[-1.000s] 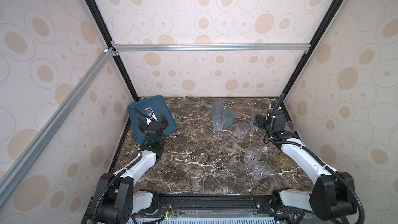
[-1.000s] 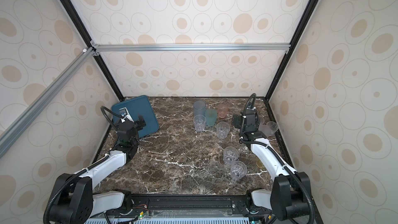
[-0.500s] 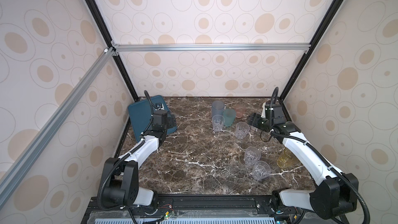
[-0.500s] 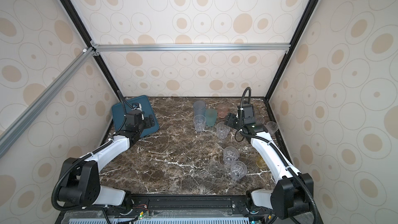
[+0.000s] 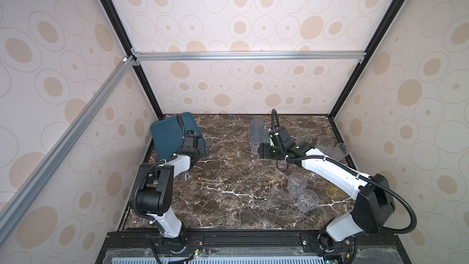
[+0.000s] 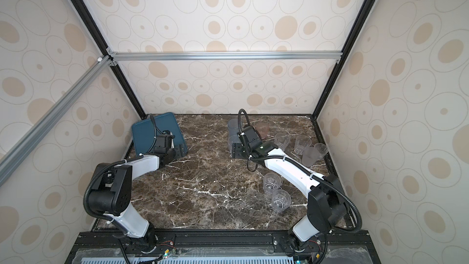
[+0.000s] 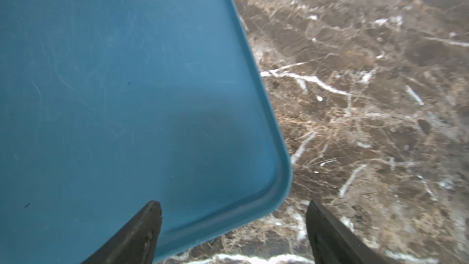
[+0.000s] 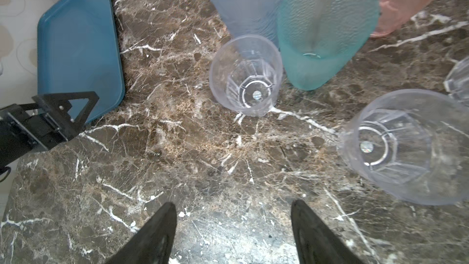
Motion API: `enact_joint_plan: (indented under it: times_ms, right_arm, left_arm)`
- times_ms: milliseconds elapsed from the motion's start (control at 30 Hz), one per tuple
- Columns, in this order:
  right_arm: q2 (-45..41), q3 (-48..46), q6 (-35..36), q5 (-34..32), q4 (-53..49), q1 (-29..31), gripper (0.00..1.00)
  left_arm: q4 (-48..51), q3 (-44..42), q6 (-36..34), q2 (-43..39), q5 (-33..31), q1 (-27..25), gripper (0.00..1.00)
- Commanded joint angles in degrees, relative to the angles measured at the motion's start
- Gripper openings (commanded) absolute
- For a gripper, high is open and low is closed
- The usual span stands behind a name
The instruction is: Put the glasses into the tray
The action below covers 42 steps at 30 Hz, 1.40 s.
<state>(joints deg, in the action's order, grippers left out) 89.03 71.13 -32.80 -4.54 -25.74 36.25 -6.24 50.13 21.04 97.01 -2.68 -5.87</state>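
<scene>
One brown marble desk (image 5: 228,186) carries everything. Two arms stand at its near edge, the left arm (image 5: 177,163) and the right arm (image 5: 330,171).

There is one tray (image 5: 166,135). It is teal-blue and lies flat in the far left corner of the desk.

There are four taller tinted glasses, one of each colour. The grey-blue glass (image 5: 256,124), the teal glass (image 8: 324,34) and the pink glass (image 6: 262,128) stand close together at the far middle. The yellow glass (image 5: 333,191) stands alone by the right edge.

Of the short clear glasses (image 6: 280,199) I count at least seven in both top views:
- Two stand side by side near the right arm's base.
- Four cluster by the far right edge, and one of them looks milky.
- One stands just in front of the grey-blue glass.

The right arm may hide more. Every glass stands on the desk, well apart from the tray.

The left arm's forearm reaches toward the far side, and the left gripper (image 7: 232,205) hangs over the tray's near right corner. Its jaws are spread wide and hold nothing: one finger is above the tray floor, the other above the desk.

The right arm stretches across toward the far middle. The right gripper (image 8: 233,205) points leftward, near the clear glass in front of the grey-blue one. Its jaws are apart, with only bare desk between them.
</scene>
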Motion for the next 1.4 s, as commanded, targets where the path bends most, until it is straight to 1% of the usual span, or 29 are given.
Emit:
enact_joint_plan:
  times_ms: [0, 67, 133, 300, 533, 667, 867, 967, 1133, 1267, 1367]
  right_arm:
    - [2.44, 3.16, 0.4, -0.31, -1.13, 1.39, 0.74]
    - [4.03, 4.67, 0.75, 0.22, -1.77, 2.44, 0.74]
    - [5.12, 5.49, 0.94, 0.36, -2.25, 3.12, 0.74]
    - [6.54, 5.29, 0.48, 1.19, -1.59, 3.76, 0.74]
    - [8.08, 5.46, 0.25, 2.33, -0.9, 3.85, 0.74]
    - [8.49, 5.71, 0.63, 2.34, -1.13, 3.85, 0.73]
    - [9.11, 5.45, 0.4, 2.59, -0.99, 3.91, 0.74]
    - [9.64, 5.92, 0.28, 2.26, -2.02, 3.85, 0.74]
    - [10.83, 6.99, -0.36, 2.42, -3.11, 3.99, 0.73]
    - [12.97, 8.64, -0.87, 3.3, -3.96, 4.66, 0.72]
    - [14.45, 9.83, -1.56, 3.23, -4.24, 5.49, 0.71]
  left_arm:
    - [1.95, 2.57, 2.86, 2.17, 3.26, 2.02, 0.85]
    - [1.67, 2.61, 4.03, 2.99, 4.74, 2.78, 0.82]
    - [2.06, 2.48, 4.73, 3.27, 4.81, 2.83, 0.81]
    - [2.21, -0.91, 7.45, 1.82, 6.35, 2.62, 0.78]
    - [3.68, -4.74, 9.12, 0.46, 7.29, 1.5, 0.74]
    - [3.02, -6.97, 11.22, -0.12, 9.47, -0.08, 0.72]
    - [0.64, -10.08, 15.7, -1.59, 11.74, -5.07, 0.71]
    - [-2.72, -12.5, 19.57, -2.8, 11.57, -9.44, 0.71]
    - [-8.41, -14.98, 26.74, -2.71, 13.99, -16.23, 0.68]
    - [-8.72, -14.0, 28.27, -3.63, 14.22, -19.79, 0.67]
    - [-6.68, -12.58, 27.0, -5.69, 14.03, -20.16, 0.67]
